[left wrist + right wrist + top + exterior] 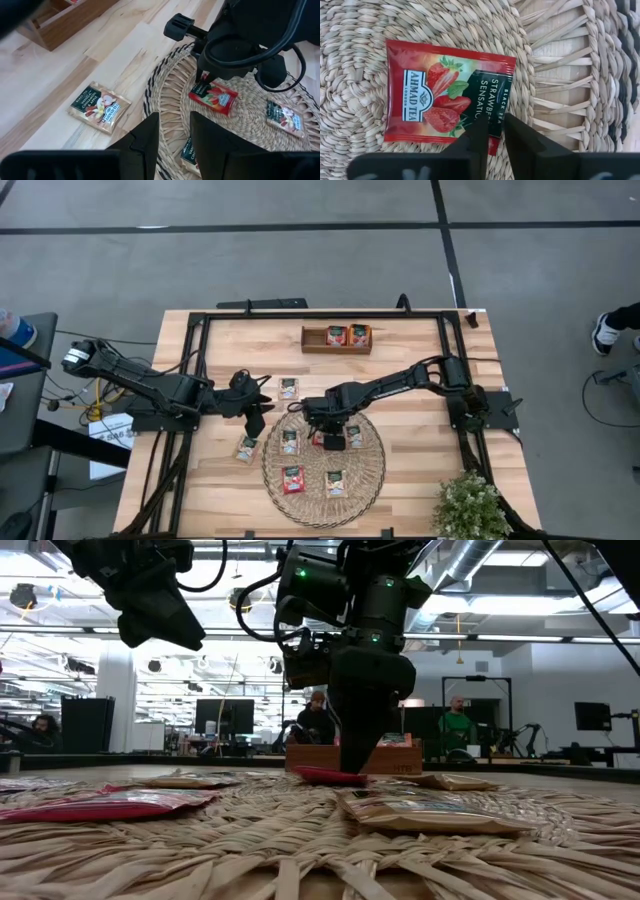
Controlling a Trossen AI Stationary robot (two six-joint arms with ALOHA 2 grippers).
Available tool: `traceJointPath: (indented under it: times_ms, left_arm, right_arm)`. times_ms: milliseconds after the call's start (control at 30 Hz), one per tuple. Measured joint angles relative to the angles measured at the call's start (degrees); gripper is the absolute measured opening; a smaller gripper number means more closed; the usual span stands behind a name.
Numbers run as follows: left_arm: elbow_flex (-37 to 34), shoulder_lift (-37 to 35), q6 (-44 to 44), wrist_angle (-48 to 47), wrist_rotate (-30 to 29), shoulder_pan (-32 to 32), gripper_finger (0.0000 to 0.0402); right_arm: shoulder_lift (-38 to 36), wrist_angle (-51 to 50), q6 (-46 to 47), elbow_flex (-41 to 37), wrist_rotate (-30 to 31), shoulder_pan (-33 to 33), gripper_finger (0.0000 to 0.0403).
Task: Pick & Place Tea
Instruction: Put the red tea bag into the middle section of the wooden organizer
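Observation:
A red tea sachet [440, 95] with a dark green band lies flat on the round woven mat [372, 470], near its middle. My right gripper [495, 134] stands on it from above, shut on its green-band end; the low view shows the same gripper [352, 765] and sachet [330, 776]. My left gripper [174, 137] hovers open and empty over the mat's left rim [255, 420]. More sachets lie on the mat: cream ones [289, 442], [352, 437], [335, 483] and a red one [292, 479]. Two cream sachets [288, 388], [246, 448] lie on the bare table. My right gripper pinches the red sachet's green-band end [492, 117] between its two fingers, at the edge of the sachet. The fingers [202, 77] come from above, pointing almost straight down. The sachet still lies flat on the mat.
A long wooden tray [318, 340] at the table's far side holds two sachets [336, 335], [359, 334]. A potted plant [468, 508] stands at the near right corner. A black frame [200, 320] runs round the table's edge. People sit in the room beyond.

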Motion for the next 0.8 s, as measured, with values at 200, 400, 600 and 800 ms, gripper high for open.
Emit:
traceJointPath:
  times_ms: [200, 400, 600, 800]
  left_arm:
    - [0.0, 0.0, 0.1, 0.0, -1.0, 0.0, 0.0101]
    - [0.0, 0.0, 0.1, 0.0, -1.3, 0.0, 0.0101]
    - [0.0, 0.0, 0.1, 0.0, -1.6, 0.0, 0.0101]
    - [0.0, 0.0, 1.1, 0.0, -1.9, 0.0, 0.0101]
  right_arm:
    - [0.0, 0.0, 0.0, 0.0, -0.2, 0.0, 0.0005]
    - [0.0, 0.0, 0.0, -0.1, 1.4, 0.1, 0.0004]
    - [-0.4, -0.5, 0.0, -0.1, 2.6, 0.1, 0.0001]
    - [0.2, -9.3, -1.0, 4.9, 5.4, 0.2, 0.0]
